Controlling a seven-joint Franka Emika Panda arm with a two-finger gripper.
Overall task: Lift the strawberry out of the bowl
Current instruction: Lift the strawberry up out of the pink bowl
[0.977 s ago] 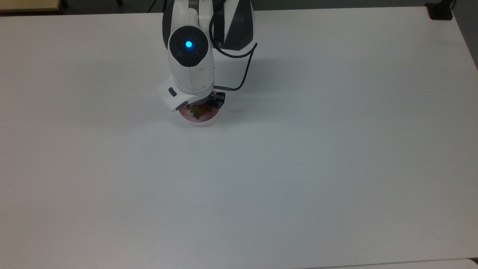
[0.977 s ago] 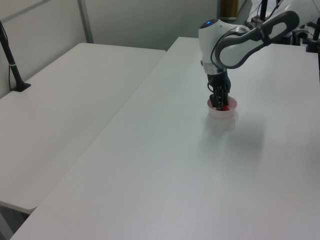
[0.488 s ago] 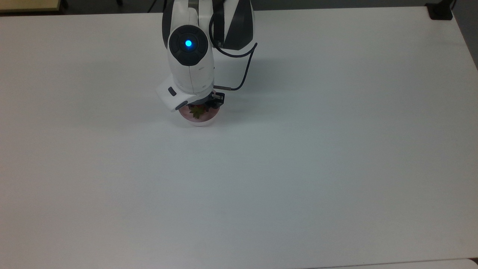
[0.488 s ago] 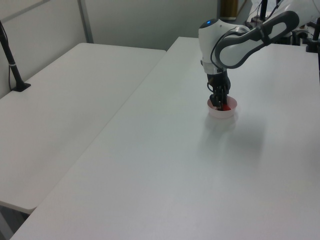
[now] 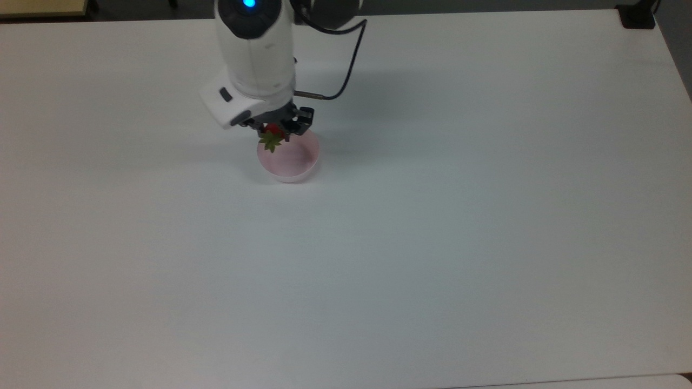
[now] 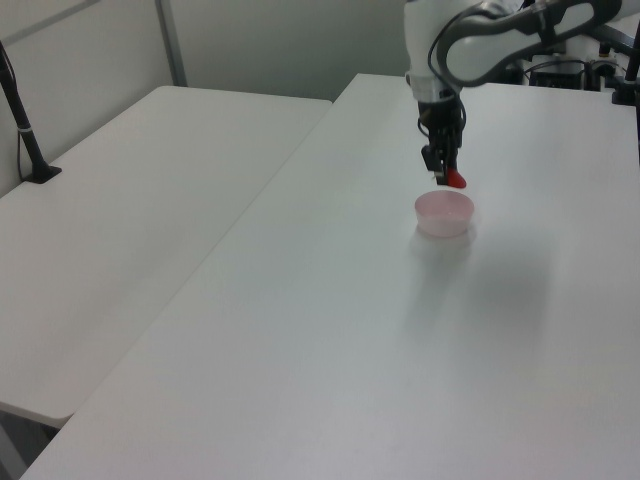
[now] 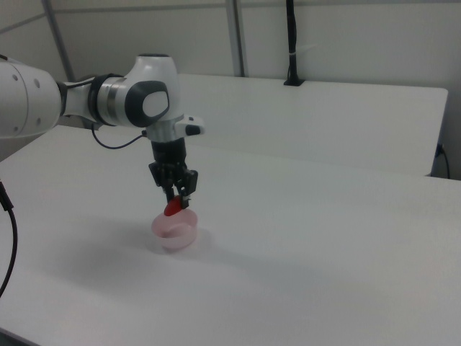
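Lifted clear: small glossy red strawberry (image 7: 173,207) with green spiky leaf cap, pinched between the closed black fingers (image 7: 181,189) of the white arm's gripper (image 5: 275,128), hanging just above the small round pale pink plastic bowl (image 5: 289,159) on the wide white bench (image 5: 432,216). In the top view, poised over the bowl's far-left rim, leaf cap pointing down toward the near side; in the left view, red tip showing below the fingers, apart from the rim. Bowl empty and upright, near the bench's far side in the top view.

Likely hazards from here: a slip of the smooth, rounded fruit from a narrow pinch, dropping it back into the bowl or onto the rim; a rebound off that rim, rolling the fruit across the bench; a sudden swing of the arm loosening the hold.
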